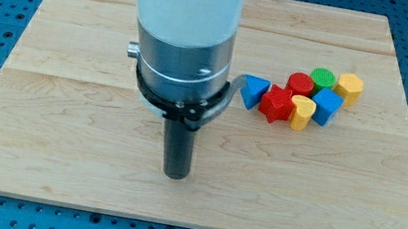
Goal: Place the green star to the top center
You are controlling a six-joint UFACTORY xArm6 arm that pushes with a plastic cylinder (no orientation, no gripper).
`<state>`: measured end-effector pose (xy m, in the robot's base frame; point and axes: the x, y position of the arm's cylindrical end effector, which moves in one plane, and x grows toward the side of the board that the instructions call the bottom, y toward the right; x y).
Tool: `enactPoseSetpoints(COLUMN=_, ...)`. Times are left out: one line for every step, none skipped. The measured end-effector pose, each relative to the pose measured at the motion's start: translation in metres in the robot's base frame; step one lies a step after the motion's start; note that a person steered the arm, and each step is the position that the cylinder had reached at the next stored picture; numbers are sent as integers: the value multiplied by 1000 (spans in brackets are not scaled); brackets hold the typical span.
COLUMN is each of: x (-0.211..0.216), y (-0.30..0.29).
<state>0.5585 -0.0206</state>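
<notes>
A green block [323,76] sits at the top of a tight cluster right of the board's centre; its shape is hard to make out, as a red cylinder [300,84] and a blue cube [326,107] hide its lower part. My tip [175,175] rests on the board below centre, far to the lower left of the cluster and touching no block. The arm's wide body hides the board's upper middle.
Also in the cluster are a blue triangle [253,91] at its left, a red star [276,104], a yellow heart [302,113] and a yellow hexagon [349,87] at its right. The wooden board [55,147] lies on a blue perforated table.
</notes>
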Motion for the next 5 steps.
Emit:
enactPoseSetpoints(x=-59, y=5)
enactPoseSetpoints(x=-128, y=-6)
enactPoseSetpoints(x=-143, y=-12)
enactPoseSetpoints(x=-82, y=-16)
enactPoseSetpoints(x=-111, y=-72)
